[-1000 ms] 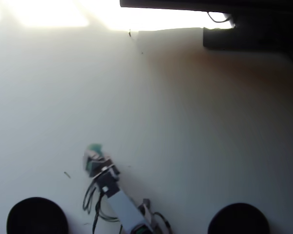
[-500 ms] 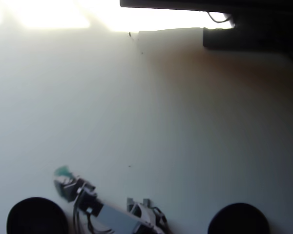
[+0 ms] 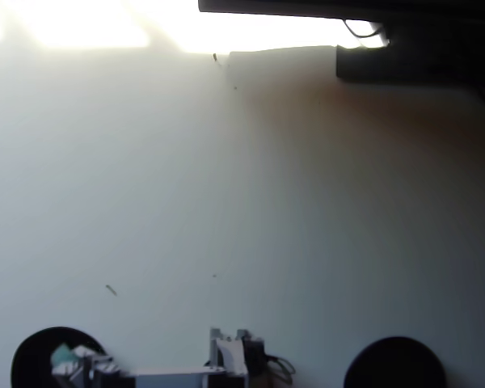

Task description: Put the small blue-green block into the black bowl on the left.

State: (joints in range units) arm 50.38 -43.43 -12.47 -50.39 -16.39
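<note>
Carry step nearly over: the gripper (image 3: 65, 361) sat at the lower left of the overhead view, directly over the black bowl (image 3: 32, 356), arm reaching in flat along the bottom edge from the base at bottom centre. The small blue-green block (image 3: 61, 355) showed as a teal patch at the gripper tip, inside the bowl's outline as seen from above; it looked clenched on the block, though blur hid the jaw gap. Height above the bowl could not be told. A second black bowl (image 3: 394, 362) sat at lower right, well apart, unused. The worktop (image 3: 250, 202) was otherwise bare but for a dark object with a cable at upper right and a few small scraps. Next move, by my judgement: let go of the block while centred over the bowl, then lift clear without dragging the rim
</note>
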